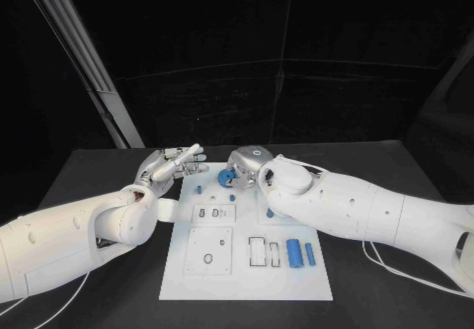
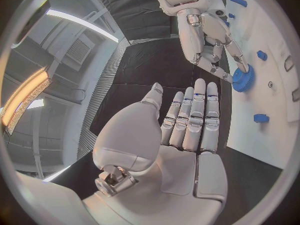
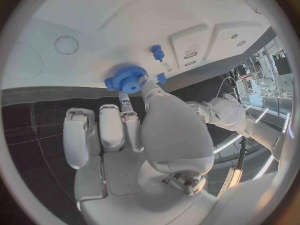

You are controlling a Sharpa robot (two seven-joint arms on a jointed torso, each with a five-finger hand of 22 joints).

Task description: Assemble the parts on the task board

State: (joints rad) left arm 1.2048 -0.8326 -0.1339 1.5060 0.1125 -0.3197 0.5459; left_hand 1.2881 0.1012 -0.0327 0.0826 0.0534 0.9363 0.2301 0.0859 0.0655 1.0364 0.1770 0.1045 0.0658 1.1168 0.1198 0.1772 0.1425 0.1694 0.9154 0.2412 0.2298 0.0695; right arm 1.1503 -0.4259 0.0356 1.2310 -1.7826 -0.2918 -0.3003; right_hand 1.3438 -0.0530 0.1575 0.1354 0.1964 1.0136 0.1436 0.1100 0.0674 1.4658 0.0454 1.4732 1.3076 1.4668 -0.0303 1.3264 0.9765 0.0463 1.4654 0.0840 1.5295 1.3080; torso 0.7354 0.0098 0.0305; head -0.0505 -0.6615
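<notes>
Black counter (image 1: 109, 164), white task board (image 1: 247, 284) in the middle. Left robot hand (image 1: 170, 164) sits at the board's far-left corner, flat, fingers straight and side by side, thumb apart, holding nothing; wrist view confirms (image 2: 187, 125). Left forearm lies along the board's left edge, partly over it.

Small blue peg (image 1: 198, 188) stands on the board just beside the left fingertips, another tiny blue piece (image 1: 235, 199) near the slotted block (image 1: 214, 213). Raised plate with an oval hole (image 1: 208, 251) sits nearer the robot.

Blue gear (image 1: 226, 177) at the board's far edge, centre. Right robot hand (image 1: 249, 164) pinches it between thumb and fingertips (image 3: 128, 102); gear shows clearly in the right wrist view (image 3: 129, 79), up against the board. Cannot tell whether it's seated.

Right arm crosses the board's right side and hides part of it. Two blue cylinders (image 1: 300, 253) lie side by side beside the slotted tray (image 1: 264, 252), near the right forearm.
</notes>
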